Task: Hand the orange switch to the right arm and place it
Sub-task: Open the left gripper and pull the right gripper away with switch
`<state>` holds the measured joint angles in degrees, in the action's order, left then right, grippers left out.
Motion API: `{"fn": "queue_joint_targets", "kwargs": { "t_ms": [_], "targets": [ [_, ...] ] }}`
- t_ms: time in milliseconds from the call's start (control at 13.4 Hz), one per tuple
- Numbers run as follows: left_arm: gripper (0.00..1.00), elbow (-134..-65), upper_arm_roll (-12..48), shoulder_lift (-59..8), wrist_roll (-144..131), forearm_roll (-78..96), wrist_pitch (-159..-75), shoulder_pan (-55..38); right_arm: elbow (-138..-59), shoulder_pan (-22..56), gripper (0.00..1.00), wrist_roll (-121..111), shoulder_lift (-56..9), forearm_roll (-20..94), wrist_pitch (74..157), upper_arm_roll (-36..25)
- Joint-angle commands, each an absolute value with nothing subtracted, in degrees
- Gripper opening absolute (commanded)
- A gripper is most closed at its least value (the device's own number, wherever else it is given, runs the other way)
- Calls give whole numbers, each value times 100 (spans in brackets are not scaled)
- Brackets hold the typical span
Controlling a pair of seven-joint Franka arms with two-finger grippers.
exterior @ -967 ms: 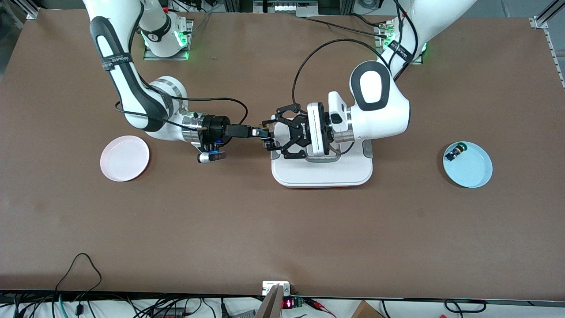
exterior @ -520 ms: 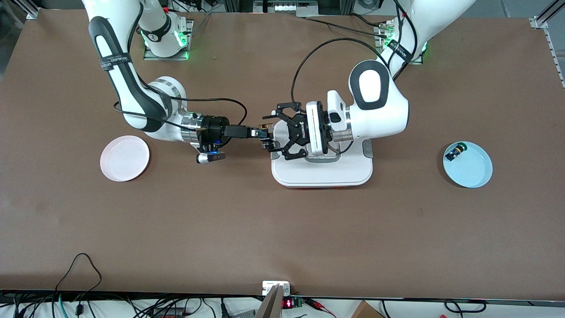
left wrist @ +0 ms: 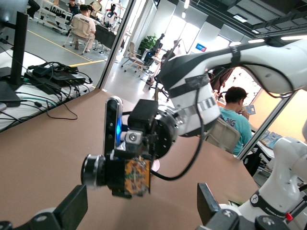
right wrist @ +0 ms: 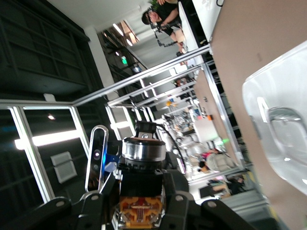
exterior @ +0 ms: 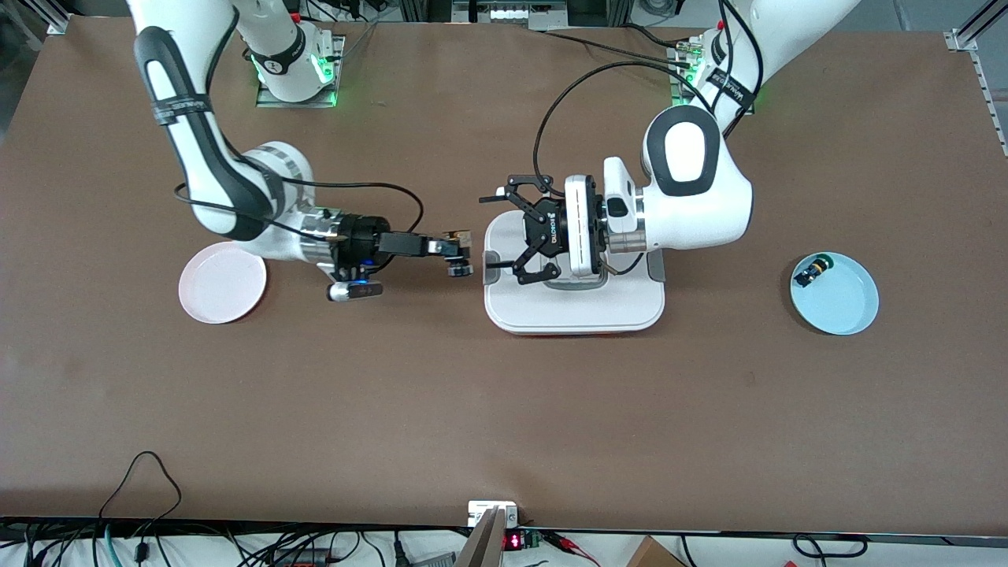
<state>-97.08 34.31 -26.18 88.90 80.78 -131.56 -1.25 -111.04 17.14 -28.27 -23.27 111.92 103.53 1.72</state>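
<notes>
Fingers [exterior: 456, 250] — blocky orange switch [exterior: 457, 236] between

Both arms white with black inset panels, black cables looped along them. Right arm [exterior: 197, 157]: silver wrist ring, black strap with white lettering. Left arm [exterior: 693, 197]: white boxy wrist block. Bases lit green.

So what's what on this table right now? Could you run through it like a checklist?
Surface: brown table.
Job's things: orange switch held in the right gripper, over the table beside the white tray.
Clutter: pink plate; blue plate holding a small black part.
Grippers: right gripper shut on the switch; left gripper open over the tray.
Cables: black cable looping to the left arm.
Surroundings: people at desks in the wrist views.
</notes>
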Motion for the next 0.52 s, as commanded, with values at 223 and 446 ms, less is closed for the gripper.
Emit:
{"fn": "queue_joint_targets", "kwargs": {
  "t_ms": [223,446],
  "targets": [
    [100,-9738,3393,-2496,8510,6885,-11412,903,-10259,722,0,-2496,-2522,8715,9765,202],
    [100,-9344,3384,-2487,7414,5797,-10568,1247,-9687,493,0,-2487,-2601,7081,9738,202]
  ]
}}
